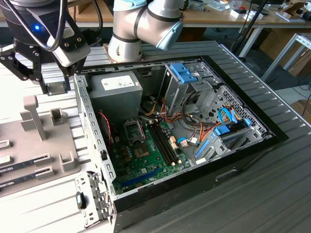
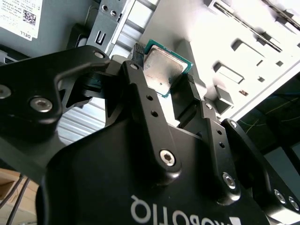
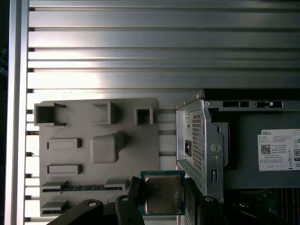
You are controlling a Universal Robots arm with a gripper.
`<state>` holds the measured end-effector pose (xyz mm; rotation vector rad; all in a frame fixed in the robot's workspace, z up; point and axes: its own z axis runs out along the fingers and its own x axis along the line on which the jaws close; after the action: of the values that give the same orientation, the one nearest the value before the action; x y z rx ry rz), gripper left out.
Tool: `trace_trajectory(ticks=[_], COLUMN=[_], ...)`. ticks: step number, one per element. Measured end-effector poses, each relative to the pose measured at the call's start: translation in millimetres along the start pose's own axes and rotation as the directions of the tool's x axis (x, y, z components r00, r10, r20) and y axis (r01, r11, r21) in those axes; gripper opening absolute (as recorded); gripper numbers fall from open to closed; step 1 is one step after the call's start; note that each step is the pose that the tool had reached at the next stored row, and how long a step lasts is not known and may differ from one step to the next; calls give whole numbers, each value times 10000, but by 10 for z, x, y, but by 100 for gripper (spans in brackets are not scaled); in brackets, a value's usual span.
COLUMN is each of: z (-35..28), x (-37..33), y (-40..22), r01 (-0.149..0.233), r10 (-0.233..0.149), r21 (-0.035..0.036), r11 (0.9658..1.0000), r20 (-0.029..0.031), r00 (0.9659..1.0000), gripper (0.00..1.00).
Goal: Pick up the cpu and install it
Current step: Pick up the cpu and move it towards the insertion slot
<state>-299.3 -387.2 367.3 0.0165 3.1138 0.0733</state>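
Observation:
The cpu [image 2: 161,70] is a small square chip with a silver-grey metal top and a green rim. My gripper [image 2: 164,65] is shut on it, one black finger on each of two opposite edges. The first wrist view shows the cpu [image 3: 162,193] held in the gripper [image 3: 162,188] above the gap between the grey parts fixture [image 3: 93,154] and the case wall [image 3: 199,145]. In the exterior view the gripper [image 1: 56,86] hangs at the far left, just outside the open computer case [image 1: 160,126]. The dark socket frame [image 1: 132,130] sits on the green motherboard [image 1: 146,155] inside.
The grey power-supply box [image 1: 116,90] fills the case corner nearest the gripper. Cables, drive cages and blue clips crowd the exterior view's right. The grey fixture [image 1: 43,141] holds memory sticks [image 1: 24,165] and upright posts. The arm's base [image 1: 126,43] stands behind the case.

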Motion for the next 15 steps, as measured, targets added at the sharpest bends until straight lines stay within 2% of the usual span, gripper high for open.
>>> trace_trajectory(ticks=[15], z=[6], x=[-57], y=[0], r01=[0], r10=[0], r21=[0], r11=[10000], r20=[0], r00=[10000], gripper=[47])
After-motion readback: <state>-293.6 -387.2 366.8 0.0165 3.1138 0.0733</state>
